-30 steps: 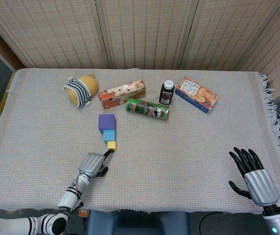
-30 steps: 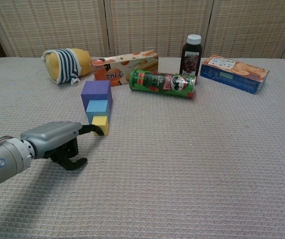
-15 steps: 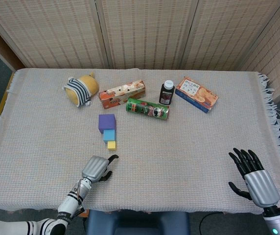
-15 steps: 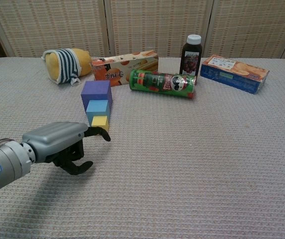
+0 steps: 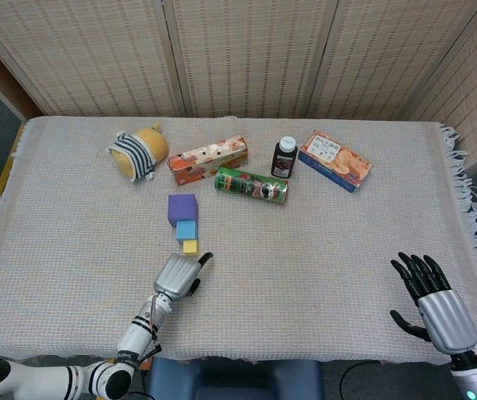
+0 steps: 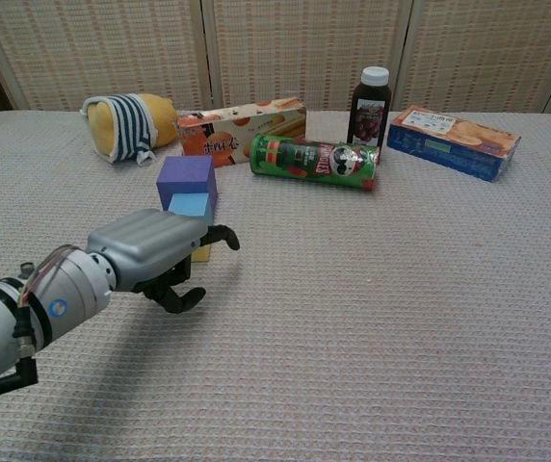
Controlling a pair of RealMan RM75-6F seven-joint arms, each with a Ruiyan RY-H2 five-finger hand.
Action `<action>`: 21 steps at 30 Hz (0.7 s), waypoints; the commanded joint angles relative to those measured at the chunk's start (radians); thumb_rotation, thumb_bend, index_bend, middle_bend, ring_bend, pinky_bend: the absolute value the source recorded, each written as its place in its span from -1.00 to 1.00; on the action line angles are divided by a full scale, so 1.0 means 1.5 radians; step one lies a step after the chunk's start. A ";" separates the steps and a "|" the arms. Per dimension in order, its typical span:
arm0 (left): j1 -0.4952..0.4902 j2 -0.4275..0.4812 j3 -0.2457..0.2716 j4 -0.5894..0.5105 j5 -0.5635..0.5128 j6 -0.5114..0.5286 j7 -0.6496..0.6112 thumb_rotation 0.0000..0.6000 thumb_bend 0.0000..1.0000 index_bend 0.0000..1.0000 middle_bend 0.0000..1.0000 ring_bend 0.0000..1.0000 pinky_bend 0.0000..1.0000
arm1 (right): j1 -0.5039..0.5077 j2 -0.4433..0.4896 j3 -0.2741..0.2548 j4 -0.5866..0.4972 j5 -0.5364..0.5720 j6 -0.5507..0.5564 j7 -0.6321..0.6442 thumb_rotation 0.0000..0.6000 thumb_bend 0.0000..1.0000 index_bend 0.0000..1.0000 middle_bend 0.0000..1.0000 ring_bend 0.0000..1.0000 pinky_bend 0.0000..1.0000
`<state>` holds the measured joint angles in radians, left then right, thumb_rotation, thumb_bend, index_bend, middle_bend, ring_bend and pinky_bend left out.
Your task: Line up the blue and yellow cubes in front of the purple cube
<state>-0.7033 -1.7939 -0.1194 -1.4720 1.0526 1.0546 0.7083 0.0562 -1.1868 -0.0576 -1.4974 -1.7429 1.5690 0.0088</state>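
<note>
1. Your left hand (image 5: 179, 274) sits just near of the cube row, fingers curled in with one poking out to the right, gripping nothing.
2. Your right hand (image 5: 433, 302) rests at the near right corner of the table (image 5: 347, 242), fingers spread wide, nothing in it.
3. The purple cube (image 5: 182, 208), blue cube (image 5: 186, 231) and yellow cube (image 5: 190, 247) touch in one row, far to near, left of centre.
4. In the chest view, your left hand covers most of the yellow cube.
</note>
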 commanded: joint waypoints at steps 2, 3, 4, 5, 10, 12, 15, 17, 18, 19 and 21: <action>-0.018 -0.027 -0.002 0.037 0.004 0.012 0.039 1.00 -0.11 -0.63 1.00 1.00 1.00 | 0.000 0.001 0.001 0.000 0.002 -0.001 0.002 0.81 -0.93 -1.00 -1.00 -1.00 -1.00; -0.020 -0.032 -0.001 0.046 0.007 0.017 0.048 1.00 -0.11 -0.63 1.00 1.00 1.00 | 0.001 0.001 0.001 0.000 0.002 -0.001 0.003 0.81 -0.93 -1.00 -1.00 -1.00 -1.00; -0.022 -0.036 -0.001 0.053 0.008 0.020 0.054 1.00 -0.11 -0.63 1.00 1.00 1.00 | 0.000 0.002 0.001 0.000 0.002 -0.001 0.004 0.81 -0.93 -1.00 -1.00 -1.00 -1.00; -0.023 -0.039 0.000 0.059 0.009 0.022 0.061 1.00 -0.11 -0.63 1.00 1.00 1.00 | 0.000 0.002 0.001 0.000 0.003 -0.001 0.004 0.81 -0.93 -1.00 -1.00 -1.00 -1.00; -0.026 -0.042 0.003 0.070 0.003 0.031 0.099 1.00 -0.11 -0.61 1.00 1.00 1.00 | 0.000 0.005 0.000 -0.002 0.002 -0.001 0.009 0.81 -0.93 -1.00 -1.00 -1.00 -1.00; -0.027 -0.041 0.006 0.071 0.000 0.034 0.115 1.00 -0.11 -0.60 1.00 1.00 1.00 | 0.001 0.007 -0.001 -0.003 0.002 -0.004 0.011 0.81 -0.93 -1.00 -1.00 -1.00 -1.00; -0.027 -0.041 0.011 0.076 -0.003 0.038 0.136 1.00 -0.11 -0.57 1.00 1.00 1.00 | 0.002 0.009 -0.004 -0.006 -0.001 -0.005 0.016 0.81 -0.93 -1.00 -1.00 -1.00 -1.00; -0.026 -0.041 0.013 0.078 -0.004 0.039 0.143 1.00 -0.11 -0.56 1.00 1.00 1.00 | 0.002 0.010 -0.004 -0.006 -0.002 -0.004 0.016 0.81 -0.93 -1.00 -1.00 -1.00 -1.00; -0.026 -0.041 0.013 0.078 -0.004 0.040 0.144 1.00 -0.11 -0.55 1.00 1.00 1.00 | 0.002 0.010 -0.004 -0.006 -0.002 -0.004 0.017 0.81 -0.93 -1.00 -1.00 -1.00 -1.00; -0.026 -0.041 0.013 0.078 -0.005 0.040 0.145 1.00 -0.11 -0.54 1.00 1.00 1.00 | 0.002 0.011 -0.004 -0.006 -0.003 -0.004 0.017 0.81 -0.93 -1.00 -1.00 -1.00 -1.00; -0.026 -0.041 0.014 0.082 -0.005 0.042 0.153 1.00 -0.11 -0.53 1.00 1.00 1.00 | 0.002 0.011 -0.005 -0.007 -0.004 -0.005 0.017 0.81 -0.93 -1.00 -1.00 -1.00 -1.00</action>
<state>-0.7428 -1.8560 -0.0992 -1.3527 1.0458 1.1161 0.9324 0.0588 -1.1706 -0.0654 -1.5072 -1.7484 1.5622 0.0342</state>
